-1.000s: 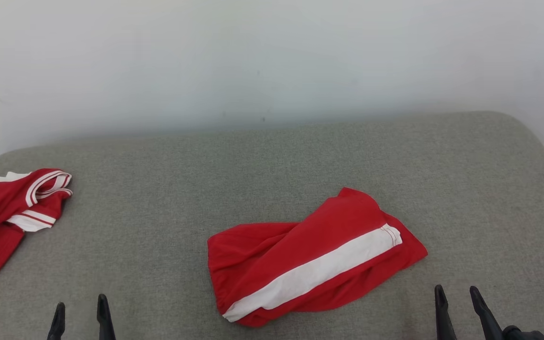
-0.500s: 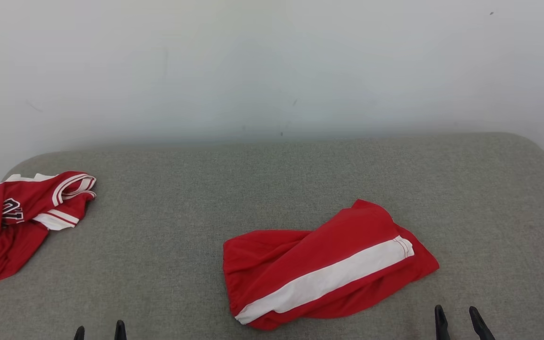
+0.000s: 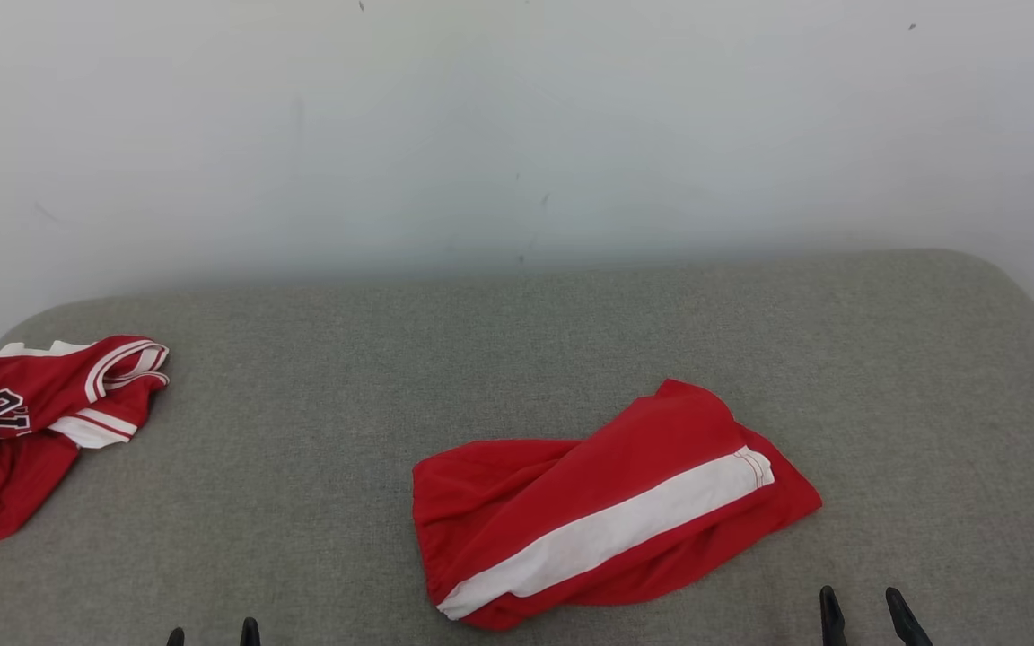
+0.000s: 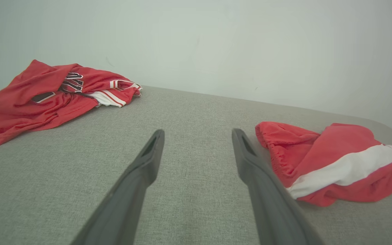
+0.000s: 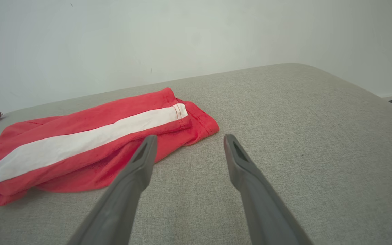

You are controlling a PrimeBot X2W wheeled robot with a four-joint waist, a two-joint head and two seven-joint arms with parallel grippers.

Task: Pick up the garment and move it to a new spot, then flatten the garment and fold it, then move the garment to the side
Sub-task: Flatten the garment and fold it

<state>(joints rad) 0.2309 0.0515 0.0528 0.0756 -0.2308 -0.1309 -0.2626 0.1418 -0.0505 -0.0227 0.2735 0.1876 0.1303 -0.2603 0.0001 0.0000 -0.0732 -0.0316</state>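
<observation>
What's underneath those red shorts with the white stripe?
The red shorts lie bunched on the grey cushioned surface, which shows all around them. Anything directly beneath the cloth is covered.

Red shorts with 1 white stripe lie bunched on the grey cushion, near its front edge and a bit right of the middle. A red shirt lies crumpled at the left edge. At the front edge, the left gripper and the right gripper each show 2 finger tips, spread apart. A white wall stands behind.
</observation>
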